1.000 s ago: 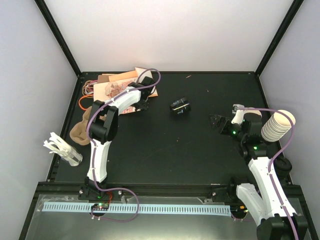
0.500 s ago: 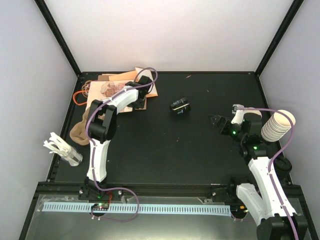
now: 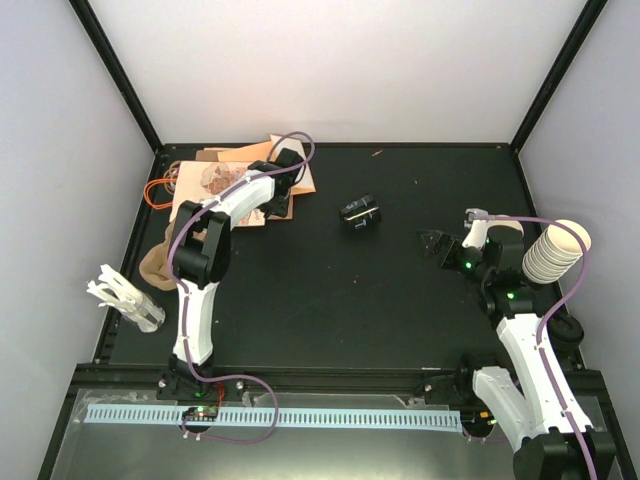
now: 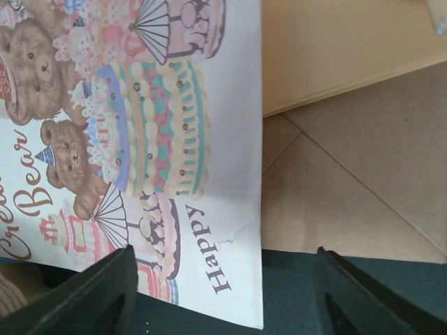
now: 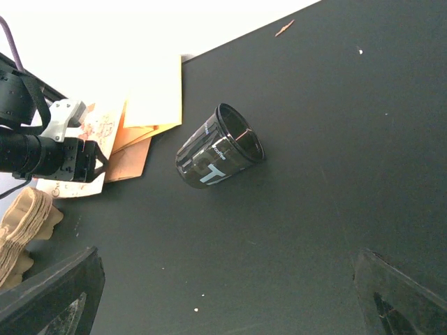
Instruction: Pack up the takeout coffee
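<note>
A black cup (image 3: pixel 360 212) with pale "coffee" print lies on its side mid-table; it also shows in the right wrist view (image 5: pixel 218 148), its mouth to the right. No single cream-tan cup shows plainly. My left gripper (image 3: pixel 280 195) is open and empty, low over the near edge of a printed bear paper bag (image 4: pixel 140 139) that lies on brown bags (image 4: pixel 349 174). My right gripper (image 3: pixel 432 243) is open and empty, apart from the black cup on its left; in its wrist view it (image 5: pixel 223 307) looks toward the cup.
A tall stack of nested cream cups (image 3: pixel 555 250) stands at the right edge. Flat paper bags (image 3: pixel 225 175) with orange handles (image 3: pixel 160 190) lie far left. Brown paper pieces (image 3: pixel 160 262) and a clear packet of white cutlery (image 3: pixel 125 297) sit at the left edge.
My left gripper has moved a little toward the far side over the bags, and the bags with their orange handles have shifted left. The right arm and the black cup have not moved.
</note>
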Tool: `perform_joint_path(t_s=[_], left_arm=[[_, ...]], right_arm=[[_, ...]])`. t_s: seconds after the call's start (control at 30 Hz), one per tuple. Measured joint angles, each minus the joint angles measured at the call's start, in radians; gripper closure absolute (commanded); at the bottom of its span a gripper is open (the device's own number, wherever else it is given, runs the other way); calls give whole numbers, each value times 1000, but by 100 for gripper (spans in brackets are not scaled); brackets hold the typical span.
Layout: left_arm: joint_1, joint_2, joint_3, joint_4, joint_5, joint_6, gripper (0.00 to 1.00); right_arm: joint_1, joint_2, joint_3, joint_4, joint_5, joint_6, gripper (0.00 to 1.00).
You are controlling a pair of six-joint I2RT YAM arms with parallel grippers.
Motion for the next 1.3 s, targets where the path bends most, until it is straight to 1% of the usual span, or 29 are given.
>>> perform_joint_path(t_s=[0.1, 0.17, 0.23, 0.4, 0.67, 0.77, 0.8, 0.87, 0.93, 1.17, 1.2, 1.3], left_arm=[[-2, 0, 0, 4, 3, 6, 20], [-5, 2, 0, 10, -2, 14, 13], [-10, 5, 0, 11, -10, 19, 12], [-13, 34, 0, 14, -54, 24, 14], [-13, 95, 4, 9, -179, 26, 17], [-12, 104, 4, 9, -198, 31, 17], [-12, 104, 4, 10, -202, 33, 19], [-12, 105, 6, 10, -208, 37, 24], [-12, 105, 7, 10, -215, 40, 33], [-12, 105, 7, -1, -247, 30, 95], [-12, 105, 7, -5, -249, 22, 98], [-13, 88, 4, -22, -252, 16, 98]], right_arm=[[0, 0, 0, 0, 0, 0, 0], [0, 0, 0, 0, 0, 0, 0], [0, 0, 0, 0, 0, 0, 0], [0, 0, 0, 0, 0, 0, 0], [0, 0, 0, 0, -1, 1, 0], [0, 0, 0, 0, -1, 2, 0], [0, 0, 0, 0, -1, 2, 0], [0, 0, 0, 0, -1, 2, 0], [0, -1, 0, 0, -1, 2, 0], [0, -2, 0, 0, -1, 2, 0], [0, -2, 0, 0, -1, 2, 0], [0, -2, 0, 0, -1, 2, 0]])
